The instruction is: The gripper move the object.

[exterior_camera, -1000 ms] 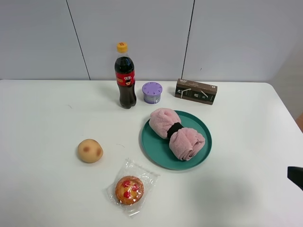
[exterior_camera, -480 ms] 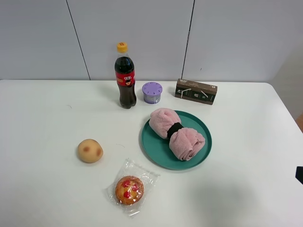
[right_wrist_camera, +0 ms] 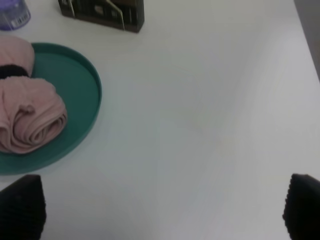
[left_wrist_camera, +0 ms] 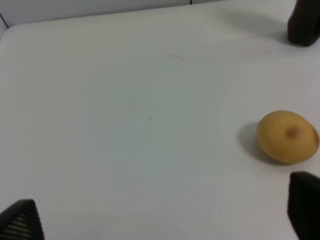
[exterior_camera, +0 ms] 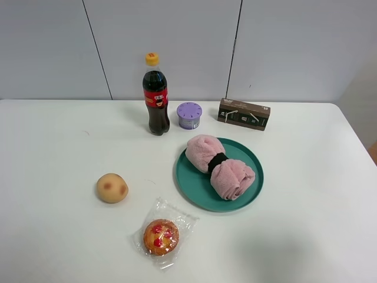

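Note:
The rolled pink towel (exterior_camera: 231,175) with a black band around its middle lies on the round teal plate (exterior_camera: 250,154), right of the table's centre. It also shows in the right wrist view (right_wrist_camera: 29,114), on the plate (right_wrist_camera: 89,86). Neither gripper shows in the exterior high view. My right gripper (right_wrist_camera: 161,209) is open and empty, above bare table to the right of the plate and apart from the towel. My left gripper (left_wrist_camera: 162,216) is open and empty, above the left part of the table, far from the towel.
A cola bottle (exterior_camera: 155,96), a purple tin (exterior_camera: 189,115) and a dark box (exterior_camera: 244,114) stand at the back. A round yellow bun (exterior_camera: 112,188) (left_wrist_camera: 287,136) lies at the left. A wrapped pastry (exterior_camera: 161,236) lies at the front.
The black tip of the right arm at the right edge of the exterior high view has drawn back out of the picture. The towel and the other objects have not moved.

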`<state>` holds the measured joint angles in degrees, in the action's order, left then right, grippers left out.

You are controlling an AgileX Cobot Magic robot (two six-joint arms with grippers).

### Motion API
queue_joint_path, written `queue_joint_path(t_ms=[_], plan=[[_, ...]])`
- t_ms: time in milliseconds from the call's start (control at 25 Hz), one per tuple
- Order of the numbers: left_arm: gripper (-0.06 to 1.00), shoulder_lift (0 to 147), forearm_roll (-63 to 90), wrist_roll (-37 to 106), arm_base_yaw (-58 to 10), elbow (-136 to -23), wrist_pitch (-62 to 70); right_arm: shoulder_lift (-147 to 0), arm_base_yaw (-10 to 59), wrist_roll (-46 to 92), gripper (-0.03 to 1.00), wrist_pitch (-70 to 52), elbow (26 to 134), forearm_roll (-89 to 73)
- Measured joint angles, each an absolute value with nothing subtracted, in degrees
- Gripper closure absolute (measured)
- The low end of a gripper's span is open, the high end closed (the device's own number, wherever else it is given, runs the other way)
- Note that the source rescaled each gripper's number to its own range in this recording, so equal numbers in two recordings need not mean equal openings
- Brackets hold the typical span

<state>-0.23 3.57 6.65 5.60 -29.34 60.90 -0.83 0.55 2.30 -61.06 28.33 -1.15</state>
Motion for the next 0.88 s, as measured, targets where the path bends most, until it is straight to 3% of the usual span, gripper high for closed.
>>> queue_joint_path(t_ms=[600, 880], plan=[[-0.06, -0.2, 3.6, 6.6, 5.6, -29.3, 60.9, 0.1, 3.7, 1.0, 0.06, -61.1, 28.3, 0.0], [-0.06, -0.2, 3.6, 6.6, 5.6, -29.3, 60.9, 0.1, 3.7, 0.0, -0.03, -61.1, 28.3, 0.3]])
